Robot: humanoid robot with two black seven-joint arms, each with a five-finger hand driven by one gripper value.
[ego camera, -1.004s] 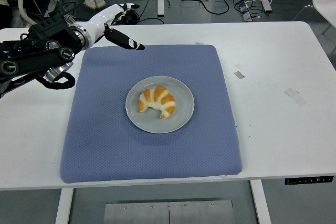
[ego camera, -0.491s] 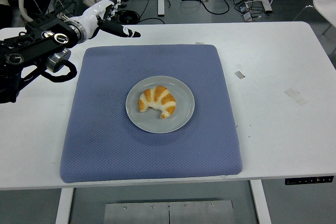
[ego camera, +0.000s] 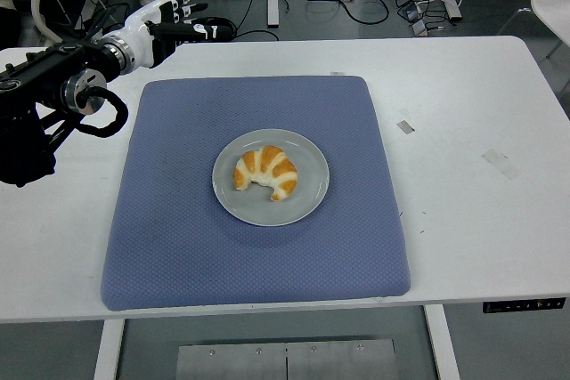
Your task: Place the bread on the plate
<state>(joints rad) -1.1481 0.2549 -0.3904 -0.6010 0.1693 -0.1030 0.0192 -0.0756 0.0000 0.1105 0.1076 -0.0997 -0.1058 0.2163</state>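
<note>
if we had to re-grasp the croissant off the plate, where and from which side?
Probably the thick middle of the croissant, pinched from straight above. It lies flat on the grey plate, its arch toward the table's far edge and both tips curling toward the near edge; the tips are thin, and the plate's rim hinders a low side approach. The left robot hand is empty, off the mat's far left corner.

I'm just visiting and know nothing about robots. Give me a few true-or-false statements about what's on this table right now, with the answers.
1. The golden crescent-shaped bread lies on the round grey plate. True.
2. The plate sits directly on the bare white table. False: it sits on the blue textured mat.
3. The left robot hand is gripping the bread. False: it is at the table's far left corner, fingers extended, holding nothing.
4. Only one robot hand is visible. True.
5. The bread hangs over the plate's rim. False: it lies inside the rim.
</note>
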